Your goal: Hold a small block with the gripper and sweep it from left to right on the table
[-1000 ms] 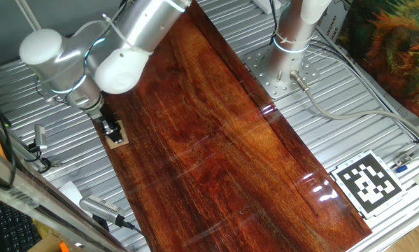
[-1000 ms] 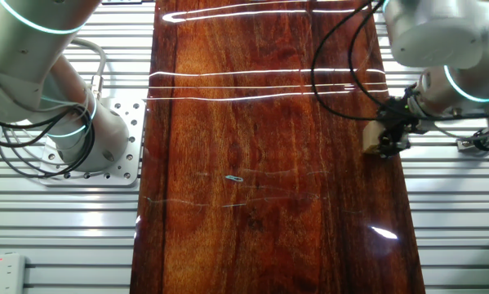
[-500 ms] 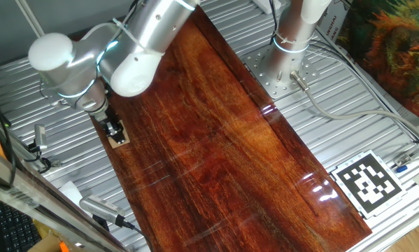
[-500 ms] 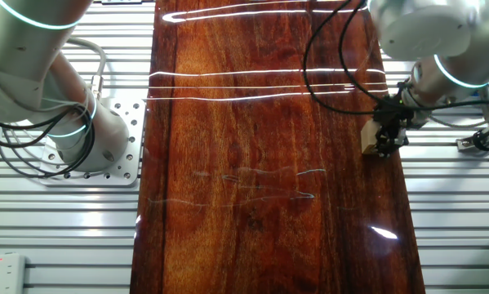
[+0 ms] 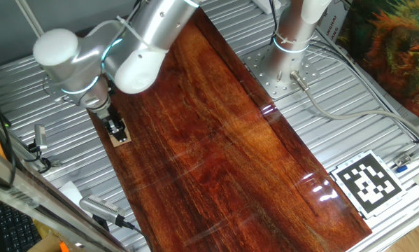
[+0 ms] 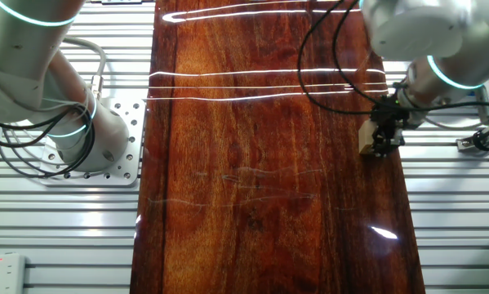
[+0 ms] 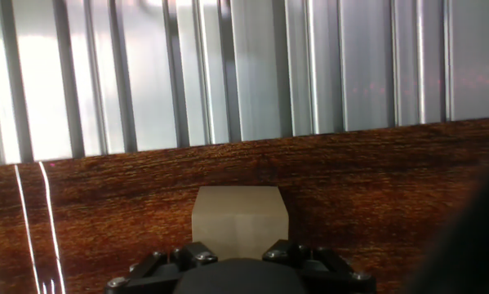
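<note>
The small block is a light tan wooden cube resting on the table, close to its left edge. The black gripper is shut on the small block, one finger at each side. In the other fixed view the small block sits near the table's right edge with the gripper on it. In the hand view the small block sits between the fingers, on the table.
Ribbed grey metal surrounds the board. A white post on a drilled plate stands at the far side. A black-and-white marker tag lies at the right. Cables run over the metal.
The gripper and the small block have slid a little inward from the table's edge; in the other fixed view they moved slightly left and up. The arm's elbow shifted with them.
</note>
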